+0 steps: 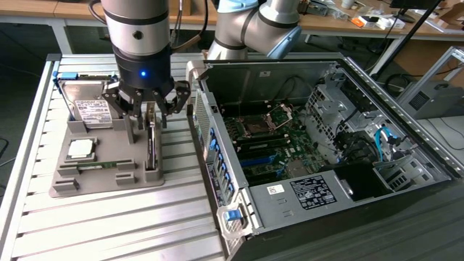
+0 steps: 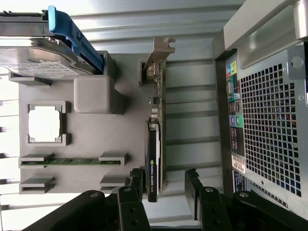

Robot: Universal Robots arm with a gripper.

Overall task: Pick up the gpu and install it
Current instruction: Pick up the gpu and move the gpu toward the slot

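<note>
- The claw is spread wide and grips nothing; one finger stands on each side of the card's end.
- Right under the claw, the gpu stands on edge in a slot of the grey holder tray, not yet lifted. White lettering on its black shroud appears to read NVIDIA QUADRO.
- Beyond the gpu, away from the case, the same tray holds a memory strip, a processor chip and a white-labelled hard drive; that label's print is illegible.
- On the claw's other side, the open computer case lies on the slatted table.
</note>
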